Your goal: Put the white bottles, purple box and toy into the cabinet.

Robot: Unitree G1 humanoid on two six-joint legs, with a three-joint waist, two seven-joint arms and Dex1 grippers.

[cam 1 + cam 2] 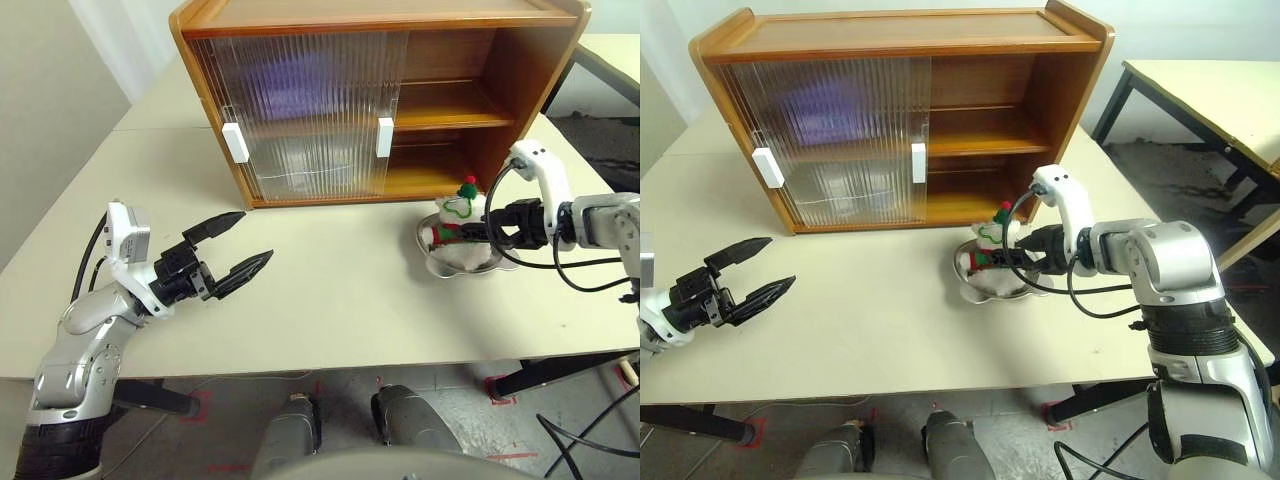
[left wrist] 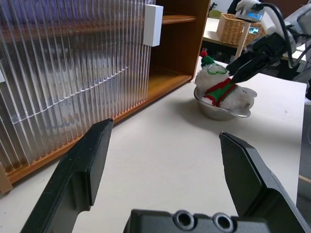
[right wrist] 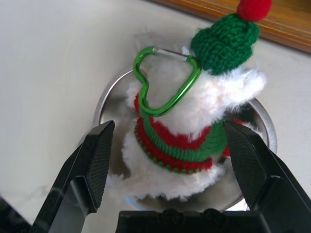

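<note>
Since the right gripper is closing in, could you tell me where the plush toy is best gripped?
Probably across the scarfed middle of the toy, coming down from above: it sits in a shallow metal dish, and the open right gripper already straddles it there.

Cabinet (image 1: 470, 110) right half open, sliding doors (image 1: 300, 110) block left, shelves there seemingly bare, tabletop (image 1: 330, 300) before it free

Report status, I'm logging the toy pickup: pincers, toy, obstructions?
Left pincer open, idle over table. Right pincer open, fingers straddling toy, not yet closed. Toy sits in metal dish; cabinet right side open.
</note>
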